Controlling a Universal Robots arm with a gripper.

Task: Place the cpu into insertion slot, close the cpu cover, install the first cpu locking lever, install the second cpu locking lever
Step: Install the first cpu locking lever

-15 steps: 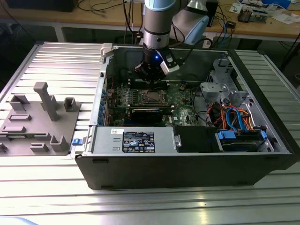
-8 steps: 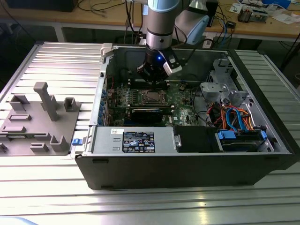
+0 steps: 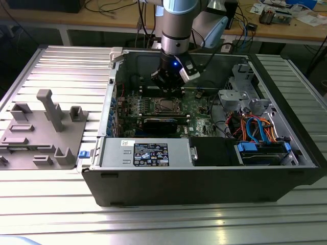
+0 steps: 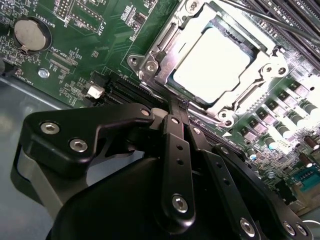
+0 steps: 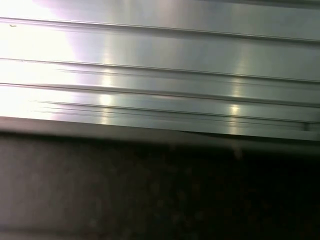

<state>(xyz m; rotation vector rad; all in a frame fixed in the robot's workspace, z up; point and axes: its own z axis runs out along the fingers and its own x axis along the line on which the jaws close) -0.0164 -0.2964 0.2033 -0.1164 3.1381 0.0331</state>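
Note:
The cpu [image 4: 212, 62] lies flat in the insertion slot [image 3: 164, 105] on the green board, its silver top glaring under the light. The cpu cover [image 4: 165, 55], a silvery frame with a square window, is down around the chip. My gripper [image 4: 176, 106] hovers at the socket's edge, its black fingers [image 4: 178, 160] drawn together to a point with nothing visible between them. In the exterior view the gripper [image 3: 171, 84] hangs inside the open computer case just behind the socket. Thin metal rods [image 4: 270, 22] run along the socket's far side.
A long black card [image 3: 161, 124] lies just in front of the socket. The power supply [image 3: 148, 153] and a drive cage with blue and orange cables [image 3: 255, 127] fill the case's front. A grey fixture [image 3: 43, 127] stands on the ribbed table [image 5: 160, 75] at the exterior view's left.

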